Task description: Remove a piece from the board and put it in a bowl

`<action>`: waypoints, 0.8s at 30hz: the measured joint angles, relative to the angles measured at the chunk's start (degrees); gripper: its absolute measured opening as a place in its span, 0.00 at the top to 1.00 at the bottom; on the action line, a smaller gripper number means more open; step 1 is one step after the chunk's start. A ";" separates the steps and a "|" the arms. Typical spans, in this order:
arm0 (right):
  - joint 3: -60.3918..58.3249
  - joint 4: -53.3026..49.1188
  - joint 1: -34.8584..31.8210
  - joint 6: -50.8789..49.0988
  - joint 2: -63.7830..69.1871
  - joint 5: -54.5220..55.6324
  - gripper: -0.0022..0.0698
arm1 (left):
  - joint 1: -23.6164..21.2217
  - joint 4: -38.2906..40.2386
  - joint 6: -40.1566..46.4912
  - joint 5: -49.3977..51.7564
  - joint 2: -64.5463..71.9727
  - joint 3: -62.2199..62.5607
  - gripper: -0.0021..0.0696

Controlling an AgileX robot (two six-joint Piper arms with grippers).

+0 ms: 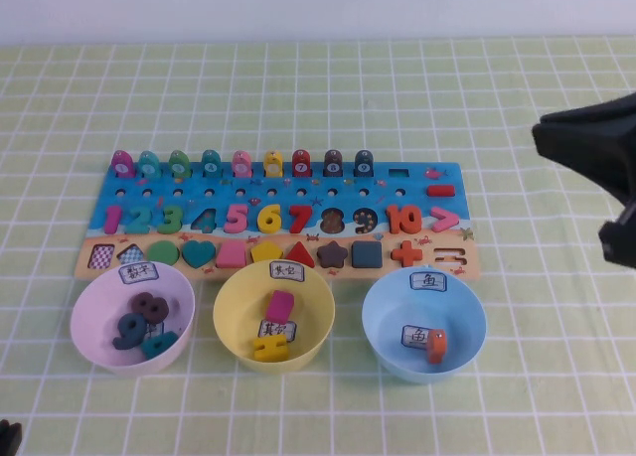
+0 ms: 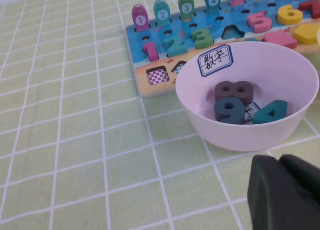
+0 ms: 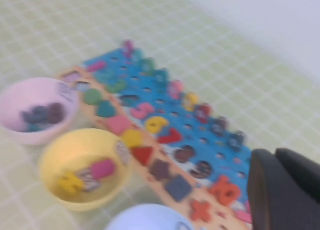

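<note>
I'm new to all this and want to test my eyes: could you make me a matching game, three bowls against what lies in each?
Column one:
1. pink bowl
2. yellow bowl
3. blue bowl

Column two:
A. one orange piece
B. a pink block and a yellow piece
C. dark 8, grey-blue 9 and a teal piece

Pairs: 1-C, 2-B, 3-A

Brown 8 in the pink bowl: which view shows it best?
Left wrist view: the brown 8 is close and sharp inside the pink bowl, above the 9. High view shows it small; right wrist view shows only a blurred dark lump.
</note>
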State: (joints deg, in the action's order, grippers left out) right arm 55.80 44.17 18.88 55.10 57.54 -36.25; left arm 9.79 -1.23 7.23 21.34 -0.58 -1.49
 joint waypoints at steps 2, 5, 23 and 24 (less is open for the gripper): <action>-3.81 -0.77 0.00 0.80 -3.10 4.46 0.99 | 0.00 0.00 0.00 0.00 0.00 0.00 0.98; -12.56 -2.45 0.00 1.30 -10.35 10.33 0.99 | 0.00 0.00 0.00 0.00 0.00 0.00 0.98; -46.64 2.32 -5.58 2.60 -44.09 40.08 0.99 | 0.00 0.00 0.00 0.00 0.00 0.00 0.98; -47.82 2.45 -7.42 3.22 -45.30 40.95 0.99 | 0.00 0.00 0.00 0.00 0.00 0.00 0.98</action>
State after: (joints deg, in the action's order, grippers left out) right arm 7.98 46.62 11.46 58.31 12.24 4.70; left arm 9.79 -1.23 7.23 21.34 -0.58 -1.49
